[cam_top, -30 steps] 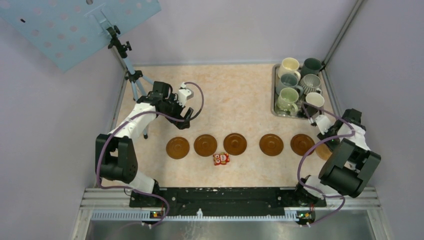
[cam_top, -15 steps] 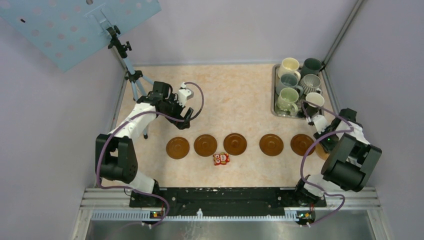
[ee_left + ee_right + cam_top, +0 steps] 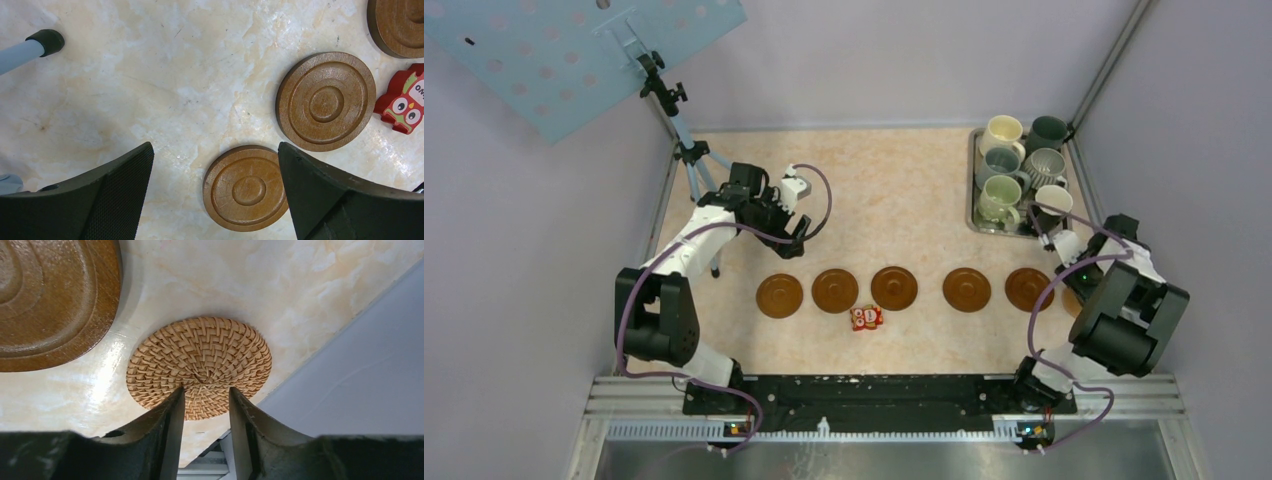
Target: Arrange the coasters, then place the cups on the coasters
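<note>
Five brown wooden coasters lie in a row across the table, from the leftmost [image 3: 779, 296] to the rightmost [image 3: 1028, 288]. A sixth round mat, a woven straw coaster [image 3: 200, 355], lies flat by the right wall beside a wooden coaster [image 3: 50, 300]. My right gripper [image 3: 206, 390] hovers just above its near edge, jaws open a narrow gap with nothing between them. Several cups stand on the metal tray [image 3: 972, 190] at the back right, among them a cream one [image 3: 1002, 132] and a dark green one [image 3: 1049, 131]. My left gripper [image 3: 215, 150] hangs wide open above bare table behind the leftmost coaster [image 3: 247, 187].
A small red owl packet [image 3: 865, 318] lies just in front of the coaster row. A tripod [image 3: 686, 150] stands at the back left, one foot [image 3: 45, 40] near my left gripper. The grey side wall [image 3: 360, 365] runs close to the woven coaster.
My right arm has come down a little, and in the top view it now covers the woven coaster. The left arm has not moved.
</note>
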You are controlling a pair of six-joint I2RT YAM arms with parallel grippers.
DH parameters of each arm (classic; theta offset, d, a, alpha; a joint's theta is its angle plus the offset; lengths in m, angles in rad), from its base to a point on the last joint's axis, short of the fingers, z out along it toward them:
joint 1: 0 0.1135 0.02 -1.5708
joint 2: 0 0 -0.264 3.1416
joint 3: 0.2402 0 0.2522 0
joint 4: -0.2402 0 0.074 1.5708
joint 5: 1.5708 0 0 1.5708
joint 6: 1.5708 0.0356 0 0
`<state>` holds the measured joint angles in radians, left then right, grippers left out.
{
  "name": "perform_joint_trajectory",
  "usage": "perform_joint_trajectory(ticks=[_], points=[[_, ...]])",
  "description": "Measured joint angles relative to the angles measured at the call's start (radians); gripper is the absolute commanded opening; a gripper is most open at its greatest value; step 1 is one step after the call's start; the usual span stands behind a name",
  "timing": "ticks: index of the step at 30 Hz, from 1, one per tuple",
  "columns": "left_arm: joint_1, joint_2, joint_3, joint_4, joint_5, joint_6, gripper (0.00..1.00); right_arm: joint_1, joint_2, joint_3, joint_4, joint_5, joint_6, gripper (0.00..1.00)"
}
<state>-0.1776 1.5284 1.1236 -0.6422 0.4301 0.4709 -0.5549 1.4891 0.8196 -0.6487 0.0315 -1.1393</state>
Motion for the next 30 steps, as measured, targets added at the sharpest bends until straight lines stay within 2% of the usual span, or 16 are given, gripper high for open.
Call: perform_joint_trajectory(ticks=[3, 6, 14, 18, 23, 30], points=[[0.000, 0.000, 0.000, 0.000, 0.000, 0.000, 0.99, -0.006, 0.006, 0.027, -0.040, -0.027, -0.001, 0.56], [0.000, 0.000, 0.000, -0.003, 0.000, 0.003, 0.99, -0.011, 0.005, 0.095, -0.113, -0.094, 0.013, 0.65], [0.000, -0.004, 0.009, -0.024, -0.002, 0.017, 0.99, -0.011, -0.058, 0.371, -0.276, -0.332, 0.119, 0.74], [0.000, -0.023, 0.010, -0.018, -0.004, 0.002, 0.99, -0.011, -0.068, 0.479, -0.325, -0.427, 0.227, 0.83], [0.000, -0.056, 0.039, 0.005, 0.021, -0.017, 0.99, -0.011, -0.045, 0.581, -0.378, -0.513, 0.344, 0.84], [0.000, -0.071, 0.054, 0.063, 0.132, -0.036, 0.99, 0.004, 0.135, 0.776, -0.466, -0.567, 0.350, 0.82]])
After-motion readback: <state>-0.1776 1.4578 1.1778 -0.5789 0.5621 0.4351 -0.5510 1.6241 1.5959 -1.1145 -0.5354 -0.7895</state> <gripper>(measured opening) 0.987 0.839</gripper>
